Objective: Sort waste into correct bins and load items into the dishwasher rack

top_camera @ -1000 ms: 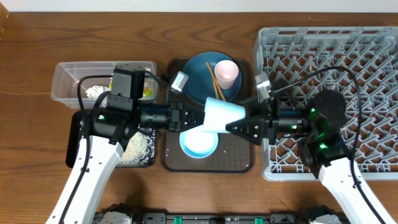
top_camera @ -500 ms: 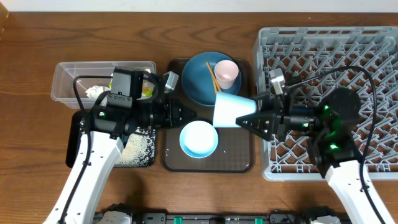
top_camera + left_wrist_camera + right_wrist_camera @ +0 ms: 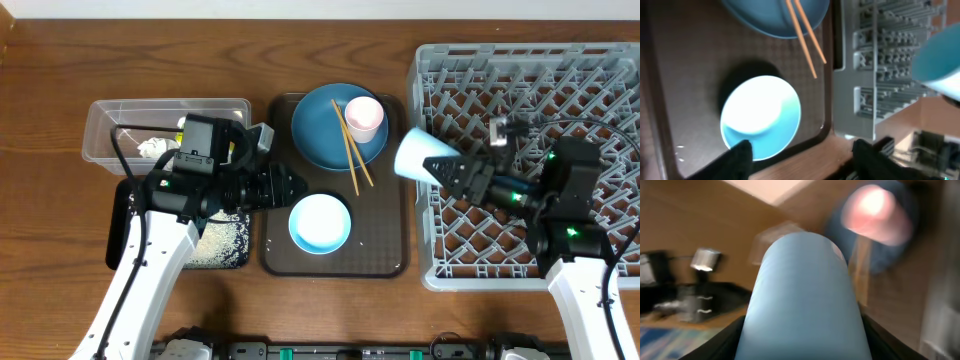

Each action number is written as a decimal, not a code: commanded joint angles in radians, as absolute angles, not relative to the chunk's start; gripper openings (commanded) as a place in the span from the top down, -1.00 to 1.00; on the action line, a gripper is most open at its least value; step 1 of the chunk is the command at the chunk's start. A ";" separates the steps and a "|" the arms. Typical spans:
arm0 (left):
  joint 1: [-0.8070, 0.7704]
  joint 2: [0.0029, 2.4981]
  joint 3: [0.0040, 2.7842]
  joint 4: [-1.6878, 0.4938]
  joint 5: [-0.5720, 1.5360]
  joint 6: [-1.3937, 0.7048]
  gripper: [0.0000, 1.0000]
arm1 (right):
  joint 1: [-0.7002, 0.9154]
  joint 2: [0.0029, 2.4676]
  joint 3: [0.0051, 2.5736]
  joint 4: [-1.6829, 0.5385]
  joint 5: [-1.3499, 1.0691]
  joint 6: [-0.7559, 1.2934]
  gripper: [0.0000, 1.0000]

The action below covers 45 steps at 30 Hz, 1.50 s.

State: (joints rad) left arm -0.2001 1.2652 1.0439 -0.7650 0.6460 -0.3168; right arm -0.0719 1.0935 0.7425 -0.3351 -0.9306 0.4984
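Nearest the robot on the dark brown serving tray (image 3: 385, 245), the white-blue bowl (image 3: 320, 223) sits upright, white inside with a pale blue rim. The left hand (image 3: 297, 187) hovers over the tray's left edge, its fingers (image 3: 740, 155) spread wide with nothing between them; only their dark tips show in the left wrist view. Left of the tray, the left arm covers much of the shallow black tray (image 3: 118, 232) and its loose rice grains (image 3: 225, 238). Farther back on the serving tray, the round blue plate (image 3: 315, 130) carries the pale pink cup (image 3: 363, 117) and two wooden chopsticks (image 3: 352, 152) slanting off its near rim. Right of the tray, the right hand (image 3: 450, 165) pinches the light blue cup (image 3: 420, 155) on its side, wider end toward the tray, at the rim of the grey dishwasher rack (image 3: 560, 80), which the frame cuts off. The right wrist view is blurred, and the cup fills its lower middle. Far left of the tray, the clear tub (image 3: 100, 130) holds crumpled white paper (image 3: 150, 147) and a yellow-green wrapper (image 3: 237, 148), half hidden by the arm.
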 commanded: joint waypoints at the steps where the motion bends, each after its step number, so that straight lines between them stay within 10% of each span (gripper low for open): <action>1: -0.199 1.266 1.041 -0.766 0.581 -0.310 -0.46 | -0.088 1.085 0.832 -0.476 -0.657 0.298 0.57; 20: -0.199 1.266 1.041 -0.766 0.581 -0.311 -0.88 | -0.084 1.105 1.406 -1.446 -0.175 0.155 0.69; 45: -0.199 1.266 1.041 -0.766 0.581 -0.311 -0.96 | 0.090 1.348 1.382 -1.478 -0.121 0.209 0.76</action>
